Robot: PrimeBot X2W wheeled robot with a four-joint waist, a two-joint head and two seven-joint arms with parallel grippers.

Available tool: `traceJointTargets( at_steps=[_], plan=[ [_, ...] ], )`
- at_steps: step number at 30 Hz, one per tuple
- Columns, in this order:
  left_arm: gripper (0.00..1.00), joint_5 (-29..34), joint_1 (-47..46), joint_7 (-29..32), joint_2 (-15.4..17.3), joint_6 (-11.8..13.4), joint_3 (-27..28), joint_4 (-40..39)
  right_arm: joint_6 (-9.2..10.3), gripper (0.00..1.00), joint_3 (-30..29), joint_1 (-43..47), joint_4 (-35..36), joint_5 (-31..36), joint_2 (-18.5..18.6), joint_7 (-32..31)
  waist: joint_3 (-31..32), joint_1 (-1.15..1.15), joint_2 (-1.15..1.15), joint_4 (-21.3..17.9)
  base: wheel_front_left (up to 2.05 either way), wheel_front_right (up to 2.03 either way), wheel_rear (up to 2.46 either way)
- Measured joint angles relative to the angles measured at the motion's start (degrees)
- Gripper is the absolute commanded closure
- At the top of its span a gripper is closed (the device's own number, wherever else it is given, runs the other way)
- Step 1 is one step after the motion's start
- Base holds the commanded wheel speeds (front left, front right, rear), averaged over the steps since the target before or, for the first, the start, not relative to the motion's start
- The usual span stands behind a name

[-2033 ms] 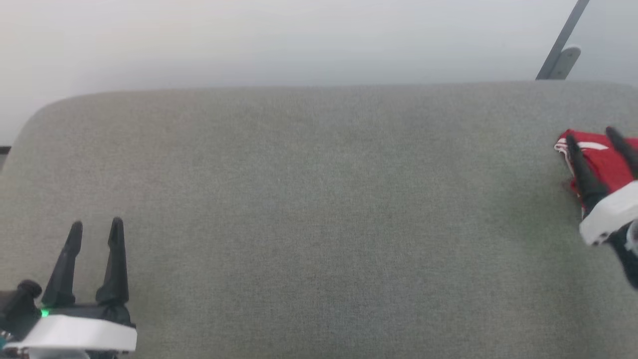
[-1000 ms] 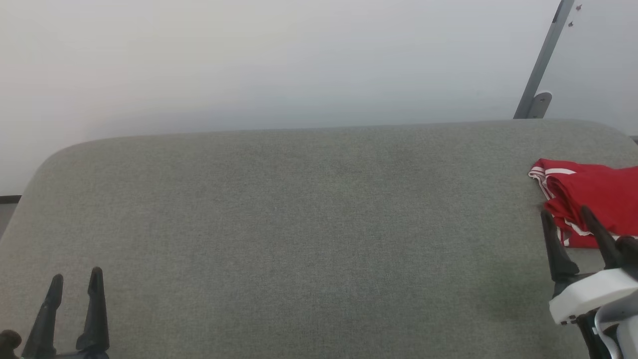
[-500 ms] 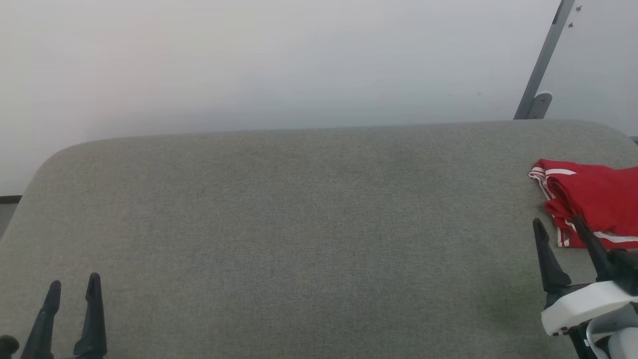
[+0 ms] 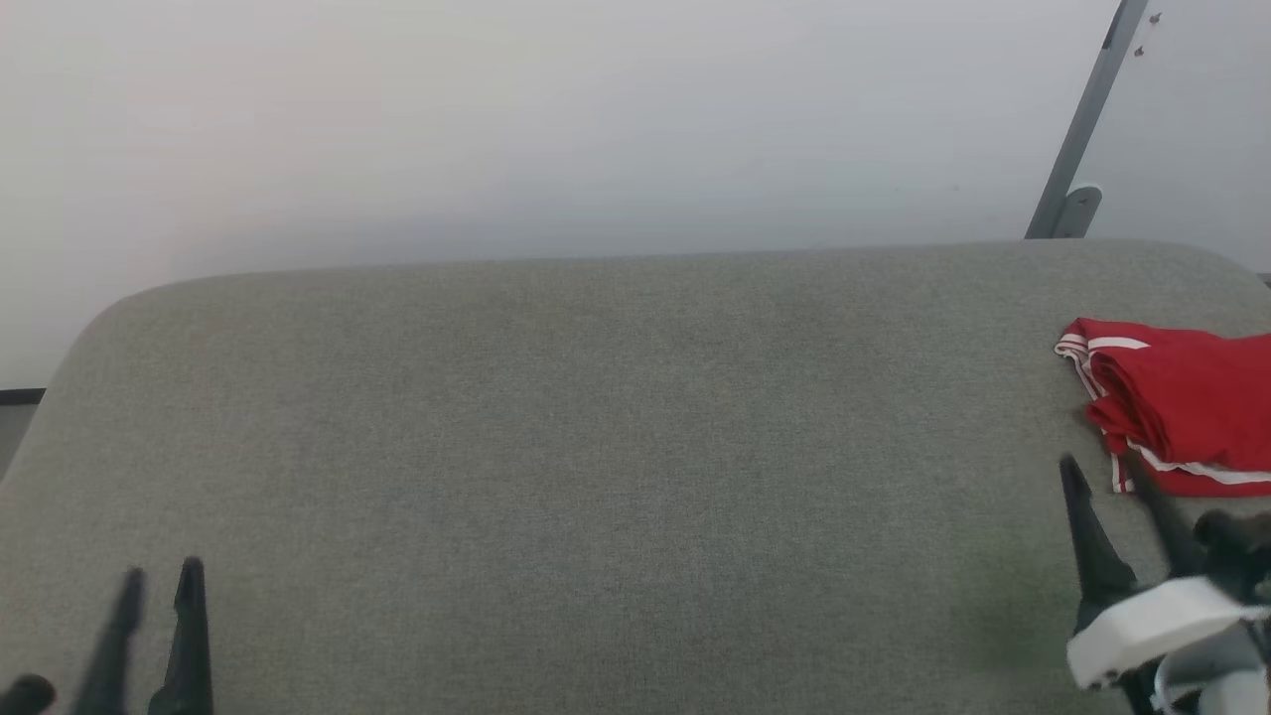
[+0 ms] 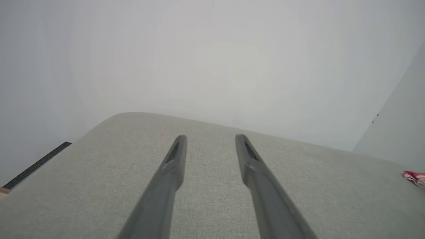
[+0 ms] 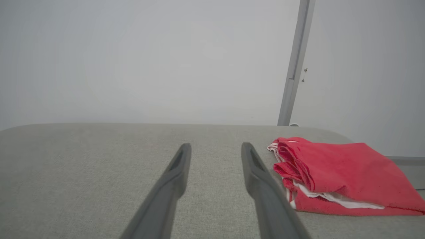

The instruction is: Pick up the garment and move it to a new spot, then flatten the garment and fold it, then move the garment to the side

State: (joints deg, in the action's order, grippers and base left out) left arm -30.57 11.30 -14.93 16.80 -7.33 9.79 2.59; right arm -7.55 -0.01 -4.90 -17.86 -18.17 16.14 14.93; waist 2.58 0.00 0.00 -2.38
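drawn back off the garment [image 6: 335, 166], right gripper [image 6: 216, 146] sits spread just beside it; left gripper [image 5: 211, 137], spread too, well apart.

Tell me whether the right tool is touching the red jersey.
Apart. In the right wrist view, grey upholstery shows between the right tool and the red jersey.

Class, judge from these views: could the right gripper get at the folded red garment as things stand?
Probably yes. The right gripper is open, the garment lies just right of its fingers on the grey surface, and nothing stands between.
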Motion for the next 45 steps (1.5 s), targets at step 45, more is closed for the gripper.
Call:
traceJointTargets(
  at_steps=[45],
  plan=[
    [1.0,-30.7,-7.4,10.8,-8.1,0.0,-2.0,7.0,0.01,1.0,-3.0,1.1,0.6,-36.8,-7.3,-10.9,-1.0,0.0,0.0,0.9,0.0,0.0,0.0]
  ],
)
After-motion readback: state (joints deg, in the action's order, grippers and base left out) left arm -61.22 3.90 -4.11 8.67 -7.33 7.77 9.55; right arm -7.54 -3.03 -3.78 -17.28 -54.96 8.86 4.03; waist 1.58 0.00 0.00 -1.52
